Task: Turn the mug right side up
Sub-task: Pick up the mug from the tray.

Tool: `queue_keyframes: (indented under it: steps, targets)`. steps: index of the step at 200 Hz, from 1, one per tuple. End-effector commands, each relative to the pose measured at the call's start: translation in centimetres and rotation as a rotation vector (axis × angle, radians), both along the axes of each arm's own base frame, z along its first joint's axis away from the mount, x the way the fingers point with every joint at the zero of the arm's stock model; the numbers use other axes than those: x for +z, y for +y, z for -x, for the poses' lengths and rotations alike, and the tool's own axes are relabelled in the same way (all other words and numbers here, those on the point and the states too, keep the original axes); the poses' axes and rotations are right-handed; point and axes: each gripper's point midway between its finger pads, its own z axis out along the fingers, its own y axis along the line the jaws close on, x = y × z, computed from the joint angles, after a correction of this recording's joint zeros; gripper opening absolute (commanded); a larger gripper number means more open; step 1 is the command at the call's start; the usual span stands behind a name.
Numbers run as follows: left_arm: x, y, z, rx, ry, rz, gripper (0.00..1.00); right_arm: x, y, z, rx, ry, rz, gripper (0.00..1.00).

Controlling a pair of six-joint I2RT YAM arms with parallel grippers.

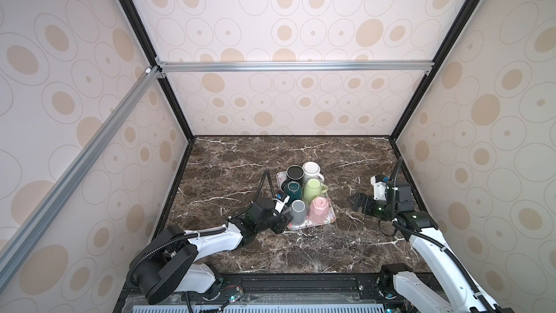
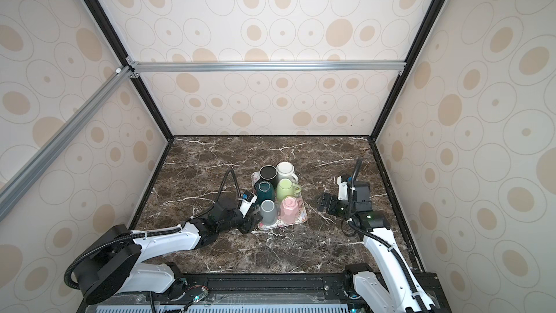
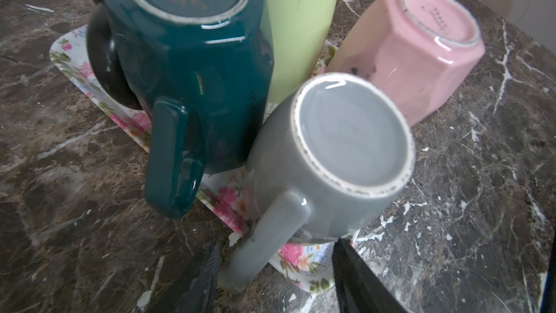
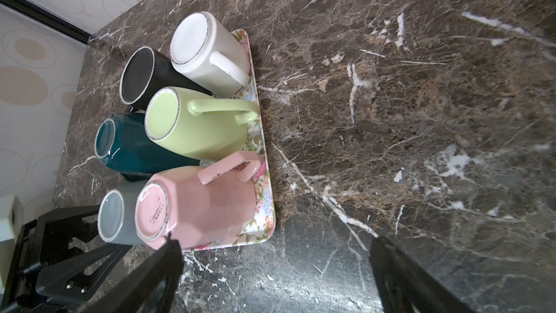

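Left fingers (image 3: 192,284) spread; handle of upside-down grey mug (image 3: 331,158) between them, contact unclear. Right fingers (image 4: 156,275) spread wide over desk (image 4: 421,115); tray (image 4: 264,176) of 6 mugs beside.

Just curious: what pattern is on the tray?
The tray has pink flowers on white, clearest in the left wrist view.

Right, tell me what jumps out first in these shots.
Six mugs stand upside down, packed on a flowered tray in the middle of the table. The left claw straddles the handle of the grey mug at the tray's near corner; the right claw hangs open beside the tray.
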Motion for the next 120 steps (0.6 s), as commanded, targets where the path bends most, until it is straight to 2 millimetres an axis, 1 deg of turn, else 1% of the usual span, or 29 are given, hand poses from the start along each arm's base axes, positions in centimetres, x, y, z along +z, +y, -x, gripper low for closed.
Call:
queue_keyframes:
  steps: [1,26,51,76,91,98,120]
  targets:
    - [2.3,-0.7,-0.7,-0.005,-0.063,0.021,0.62,-0.4,0.1,0.2,-0.008,0.010,-0.009,1.00]
    - [3.6,-0.7,-0.7,-0.029,-0.115,0.026,0.68,-0.4,0.1,0.1,-0.008,0.009,-0.014,1.00]
    - [3.7,-0.6,-0.3,-0.071,-0.144,-0.006,0.69,-0.2,0.1,0.3,-0.007,0.009,-0.013,1.00]
    - [3.4,-0.8,0.3,-0.132,-0.166,-0.028,0.66,-0.1,0.1,0.5,-0.010,0.002,-0.016,1.00]
    - [3.3,-1.0,0.7,-0.179,-0.187,-0.039,0.60,0.1,0.1,0.7,-0.010,-0.005,-0.020,1.00]
    - [3.3,-1.0,0.7,-0.192,-0.203,-0.048,0.58,0.1,0.1,0.7,-0.008,-0.007,-0.022,1.00]
    - [3.7,-0.8,0.3,-0.209,-0.257,-0.095,0.56,0.1,0.3,0.7,0.001,-0.005,-0.026,1.00]
